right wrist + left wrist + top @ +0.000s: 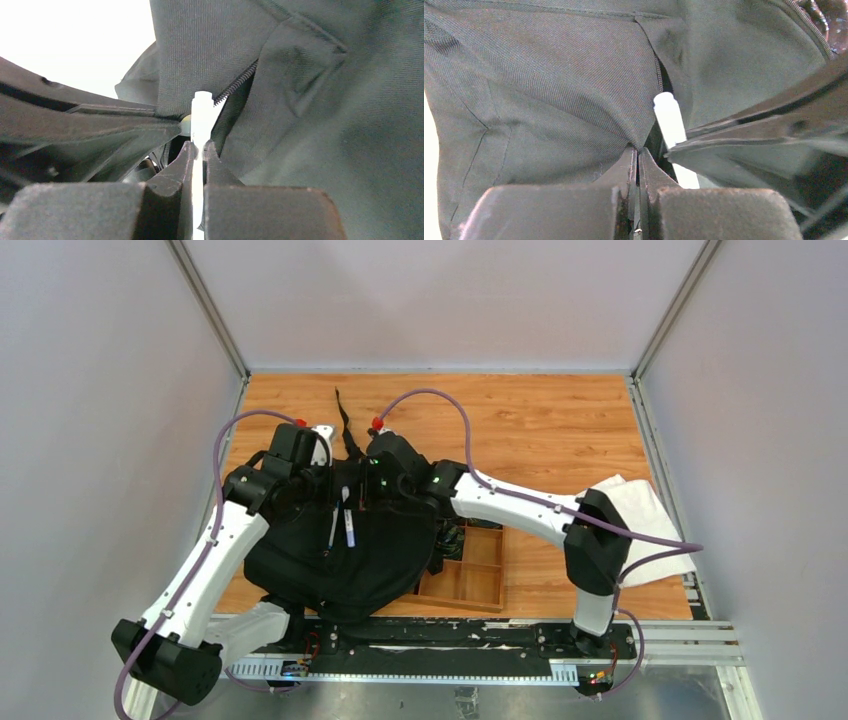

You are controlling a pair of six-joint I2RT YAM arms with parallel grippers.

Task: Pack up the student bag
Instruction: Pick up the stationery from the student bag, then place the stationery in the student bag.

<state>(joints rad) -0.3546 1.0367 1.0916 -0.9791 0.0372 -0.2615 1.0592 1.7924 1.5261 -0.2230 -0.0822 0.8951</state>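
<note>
The black student bag (330, 575) lies slumped at the near left of the table, partly over a wooden tray. Both arms reach onto its upper part, wrists close together. My left gripper (638, 151) is shut on a fold of the bag's fabric (549, 75) beside a zip edge. My right gripper (202, 146) is shut on a thin white pen (202, 112) that points at the zip opening of the bag (325, 125). In the left wrist view the same pen (668, 117) stands just right of my jaws, with the right gripper's fingers (734, 145) pinching it. Two white pens (341, 525) show on the bag from above.
The wooden compartment tray (482, 575) sticks out from under the bag's right side. A white cloth (640, 525) lies at the table's right edge. One bag strap (345, 420) trails toward the back. Grey walls enclose the table on three sides.
</note>
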